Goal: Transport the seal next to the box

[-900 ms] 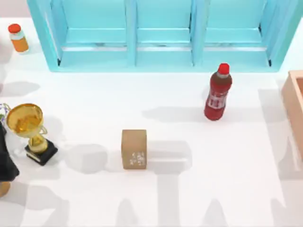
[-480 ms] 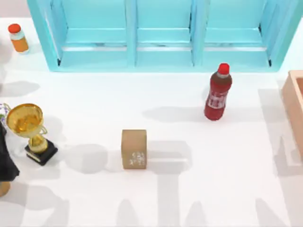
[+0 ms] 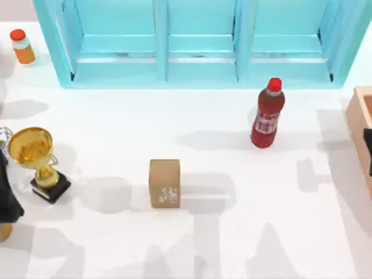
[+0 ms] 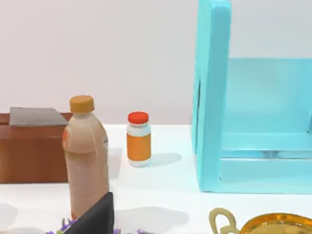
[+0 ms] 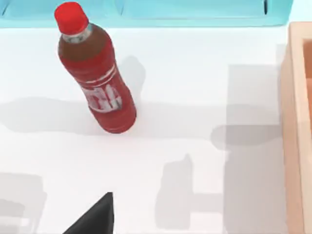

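The seal (image 3: 164, 183), a small tan block with whitish marks on its near face, stands alone on the white table, a little left of the middle. The box (image 3: 359, 122), peach with thick walls, is cut off by the table's right edge; its wall (image 5: 295, 131) also appears in the right wrist view. A dark piece of my right gripper (image 3: 368, 150) pokes in at the right edge over the box, far from the seal. My left gripper (image 3: 6, 195) stays at the far left beside the trophy.
A red bottle (image 3: 267, 113) stands between the seal and the box. A turquoise shelf unit (image 3: 197, 40) spans the back. A gold trophy (image 3: 36, 160) and a small orange bottle (image 3: 22, 46) stand at the left, with a peach-coloured bottle (image 4: 87, 156) and a brown block (image 4: 29, 146).
A dark piece of my right arm has come into view at the right edge, and its shadows on the table have shifted. The seal and the bottle have not moved.
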`<state>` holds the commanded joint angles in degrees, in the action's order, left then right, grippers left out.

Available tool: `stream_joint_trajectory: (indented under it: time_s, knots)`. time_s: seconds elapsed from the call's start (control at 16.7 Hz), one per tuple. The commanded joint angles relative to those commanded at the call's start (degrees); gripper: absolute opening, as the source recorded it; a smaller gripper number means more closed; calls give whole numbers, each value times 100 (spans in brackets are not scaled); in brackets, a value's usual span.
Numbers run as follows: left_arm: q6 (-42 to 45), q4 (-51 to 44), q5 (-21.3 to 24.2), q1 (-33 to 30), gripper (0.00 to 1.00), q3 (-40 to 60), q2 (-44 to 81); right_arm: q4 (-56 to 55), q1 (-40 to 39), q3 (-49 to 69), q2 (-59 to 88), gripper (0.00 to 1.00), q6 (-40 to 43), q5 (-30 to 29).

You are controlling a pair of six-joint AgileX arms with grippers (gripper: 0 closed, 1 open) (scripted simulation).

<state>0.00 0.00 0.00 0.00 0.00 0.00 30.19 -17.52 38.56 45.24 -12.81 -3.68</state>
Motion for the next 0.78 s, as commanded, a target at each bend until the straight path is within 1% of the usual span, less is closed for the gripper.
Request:
stream_joint_trajectory:
  time_s: [0.48,0.78]
  knots:
    - [0,0,0,0,100,0,0,3616,-1558,4045,5200,100,-1393,-239]
    - [0,0,0,0,100,0,0,5327,-2311,6871,7775,100,-2305,-155]
